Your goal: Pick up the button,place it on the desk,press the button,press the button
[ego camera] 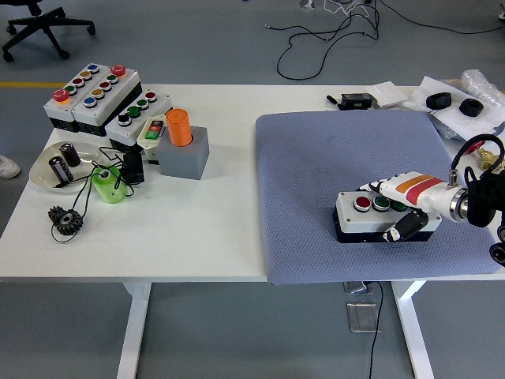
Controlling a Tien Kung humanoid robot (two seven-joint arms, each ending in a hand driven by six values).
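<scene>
A white button box (364,215) with a black base sits on the blue-grey mat (331,166) at the right. Its top shows a red button (362,203) and a green button (381,203). My right hand (398,207) comes in from the right edge and is wrapped around the box's right end, with fingers over the top and the thumb on the front side. The right part of the box's top is hidden under the hand. The left arm is out of view.
Several other button boxes (95,95) stand at the back left, with a grey block holding an orange cylinder (180,126), a plate (47,175) of small parts, a green object (107,185) and a black gear (65,219). White packets and black items lie at the back right.
</scene>
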